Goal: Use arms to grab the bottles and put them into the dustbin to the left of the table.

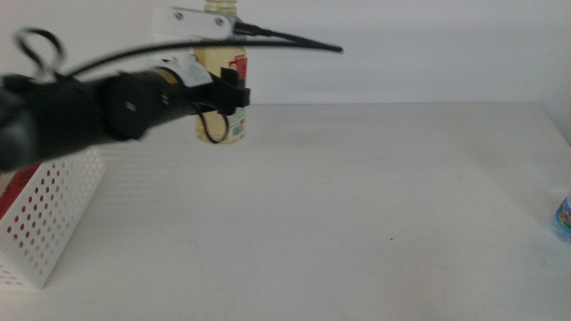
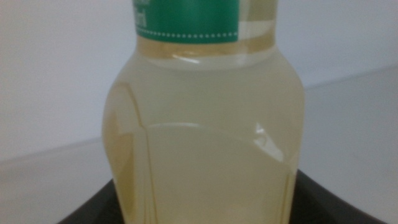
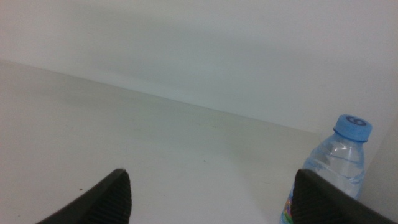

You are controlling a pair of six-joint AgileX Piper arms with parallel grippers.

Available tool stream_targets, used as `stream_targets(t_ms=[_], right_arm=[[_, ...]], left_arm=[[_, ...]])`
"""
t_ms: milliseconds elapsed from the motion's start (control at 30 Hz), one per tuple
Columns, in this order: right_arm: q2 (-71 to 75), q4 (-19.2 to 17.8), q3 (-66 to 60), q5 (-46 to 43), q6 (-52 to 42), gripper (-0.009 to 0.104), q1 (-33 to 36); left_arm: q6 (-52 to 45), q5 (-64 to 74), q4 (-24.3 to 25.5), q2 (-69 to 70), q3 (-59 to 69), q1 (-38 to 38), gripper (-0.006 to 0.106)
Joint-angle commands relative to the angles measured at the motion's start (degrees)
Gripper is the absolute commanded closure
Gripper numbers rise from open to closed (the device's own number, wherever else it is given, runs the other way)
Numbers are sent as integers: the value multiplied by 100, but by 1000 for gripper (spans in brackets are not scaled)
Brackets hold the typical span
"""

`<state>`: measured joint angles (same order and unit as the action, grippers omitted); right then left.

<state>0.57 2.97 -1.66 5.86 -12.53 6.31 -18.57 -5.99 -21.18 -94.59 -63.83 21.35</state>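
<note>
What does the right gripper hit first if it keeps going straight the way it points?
Probably nothing soon: between the right gripper's open fingers lies bare table, then the back wall. The water bottle stands off to one side, likely just outside the line; depth is unclear.

My middle camera looks forward and down over the wide white table (image 1: 357,205). My left wrist camera sits right against the clear bottle of yellow liquid (image 2: 205,143), shared with the middle view. My right wrist camera faces low across the table.

My white table (image 1: 357,205) carries the perforated dustbin (image 1: 53,218) at its left edge and a blue-capped water bottle (image 1: 564,214) at its right edge.
</note>
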Motion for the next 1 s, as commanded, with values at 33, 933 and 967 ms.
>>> stream_targets(t_ms=[33,933,967], right_arm=[[154,-73,45,-432,-30,28,-41],[154,-73,45,-432,-30,28,-41],[154,-73,45,-432,-30,28,-41]], left_arm=[[29,98,41,799,-219,-131,105],[1623,5851,1619,2141,-1348,-2365,105],[1534,6031,1584,2082,-1495,-2476,105]])
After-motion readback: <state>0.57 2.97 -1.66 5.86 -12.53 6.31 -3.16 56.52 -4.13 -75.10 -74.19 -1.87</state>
